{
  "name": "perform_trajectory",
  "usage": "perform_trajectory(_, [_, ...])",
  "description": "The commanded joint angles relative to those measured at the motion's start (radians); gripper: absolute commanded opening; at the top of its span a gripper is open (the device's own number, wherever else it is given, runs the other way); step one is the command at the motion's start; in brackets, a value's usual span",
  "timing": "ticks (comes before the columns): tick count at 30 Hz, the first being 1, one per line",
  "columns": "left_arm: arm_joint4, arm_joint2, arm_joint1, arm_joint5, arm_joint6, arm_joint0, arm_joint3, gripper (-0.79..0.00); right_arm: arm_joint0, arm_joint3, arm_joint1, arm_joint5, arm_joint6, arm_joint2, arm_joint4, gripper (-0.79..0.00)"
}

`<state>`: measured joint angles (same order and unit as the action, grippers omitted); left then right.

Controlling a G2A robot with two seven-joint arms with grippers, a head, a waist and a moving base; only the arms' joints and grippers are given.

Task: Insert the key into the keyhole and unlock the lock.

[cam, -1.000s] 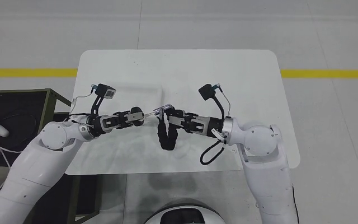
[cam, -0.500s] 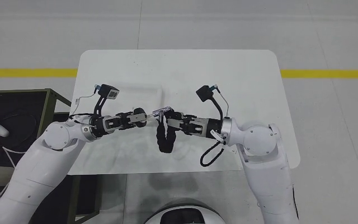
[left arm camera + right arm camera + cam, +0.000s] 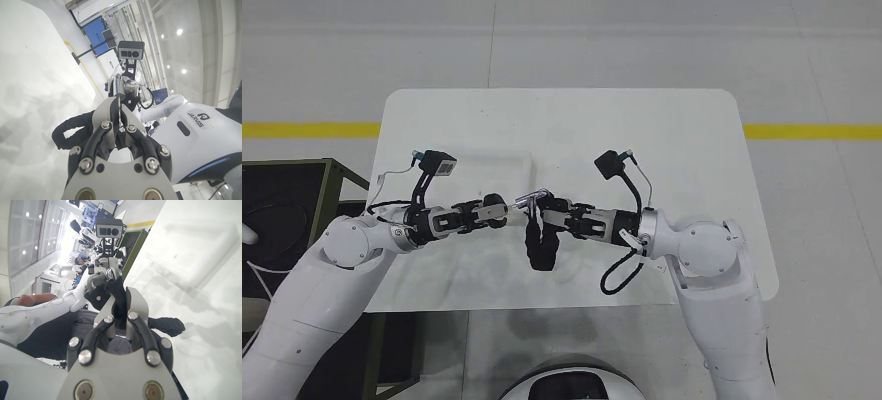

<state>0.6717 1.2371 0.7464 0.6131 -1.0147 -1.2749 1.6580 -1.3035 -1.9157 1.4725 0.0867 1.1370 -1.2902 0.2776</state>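
The lock is a silver cylinder [image 3: 118, 86] on a black fabric-covered cable [image 3: 538, 246], held in the air above the white table [image 3: 662, 130]. My right gripper [image 3: 121, 298] is shut on the black cable just behind the silver head [image 3: 110, 273]. My left gripper [image 3: 118, 103] is shut on the thin silver key [image 3: 119, 111], whose tip sits at the keyhole end of the cylinder. From above, the left gripper [image 3: 502, 208] and right gripper [image 3: 545, 211] face each other, with the silver lock head [image 3: 531, 196] between them. How deep the key sits I cannot tell.
A low white tray [image 3: 497, 165] lies on the table behind the grippers. A dark green cabinet [image 3: 302, 195] stands off the table's left edge. The cable's loose loop [image 3: 62, 130] hangs down toward the table's near edge.
My left gripper has edged a little to the right with the key, closing the gap to the lock head. The right gripper has barely shifted.
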Motion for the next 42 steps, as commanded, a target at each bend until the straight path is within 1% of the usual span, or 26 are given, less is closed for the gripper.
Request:
perform_trajectory(1, [-0.149,0.030,0.000,0.049,0.055,-0.013,0.029,-0.785,-0.032,-0.019,-0.003,-0.001,-0.023,0.002,0.010,-0.785])
perform_trajectory(4, [-0.350,0.067,0.005,0.123,0.157,-0.040,0.078,-0.785,-0.043,-0.036,-0.008,-0.007,-0.047,0.001,0.023,-0.785])
perform_trajectory(6, [-0.473,0.088,0.011,0.180,0.244,-0.061,0.104,-0.785,-0.042,-0.038,-0.012,-0.009,-0.053,0.001,0.025,-0.785])
perform_trajectory(10, [-0.712,0.121,0.026,0.229,0.410,-0.096,0.135,-0.785,-0.038,-0.037,-0.019,-0.012,-0.063,0.001,0.024,-0.785])
perform_trajectory(16, [-1.110,0.183,0.051,0.277,0.662,-0.133,0.191,-0.785,-0.031,-0.034,-0.028,-0.021,-0.075,0.007,0.026,-0.785])
perform_trajectory(18, [-1.247,0.193,0.061,0.293,0.767,-0.157,0.216,-0.785,-0.028,-0.030,-0.031,-0.025,-0.080,0.010,0.024,-0.785])
perform_trajectory(21, [-1.444,0.205,0.075,0.295,0.924,-0.186,0.239,-0.785,-0.022,-0.028,-0.035,-0.031,-0.089,0.012,0.020,-0.785])
perform_trajectory(23, [-1.583,0.211,0.082,0.282,1.010,-0.196,0.251,-0.785,-0.019,-0.026,-0.038,-0.035,-0.092,0.015,0.017,-0.785])
perform_trajectory(24, [-1.618,0.205,0.084,0.288,1.037,-0.202,0.251,-0.785,-0.017,-0.025,-0.039,-0.036,-0.093,0.015,0.016,-0.785])
perform_trajectory(31, [-1.618,0.205,0.084,0.288,1.037,-0.202,0.251,-0.785,-0.017,-0.025,-0.039,-0.036,-0.093,0.015,0.016,-0.785])
perform_trajectory(32, [-1.618,0.205,0.084,0.288,1.037,-0.202,0.251,-0.785,-0.024,-0.028,-0.039,-0.036,-0.107,0.015,0.016,-0.785])
perform_trajectory(33, [-1.627,0.208,0.085,0.274,1.035,-0.203,0.257,-0.785,-0.033,-0.033,-0.041,-0.037,-0.124,0.013,0.024,-0.785])
perform_trajectory(34, [-1.687,0.220,0.085,0.252,1.021,-0.197,0.284,-0.785,-0.039,-0.039,-0.043,-0.039,-0.133,0.011,0.037,-0.785])
perform_trajectory(36, [-1.886,0.243,0.085,0.184,1.040,-0.200,0.352,-0.785,-0.048,-0.051,-0.047,-0.041,-0.141,0.010,0.044,-0.785])
perform_trajectory(38, [-2.079,0.244,0.086,0.109,1.123,-0.225,0.395,-0.785,-0.054,-0.059,-0.051,-0.045,-0.151,0.008,0.047,-0.785])
perform_trajectory(42, [-2.408,0.221,0.083,-0.026,1.298,-0.278,0.415,-0.785,-0.056,-0.062,-0.057,-0.054,-0.170,0.009,0.042,-0.785])
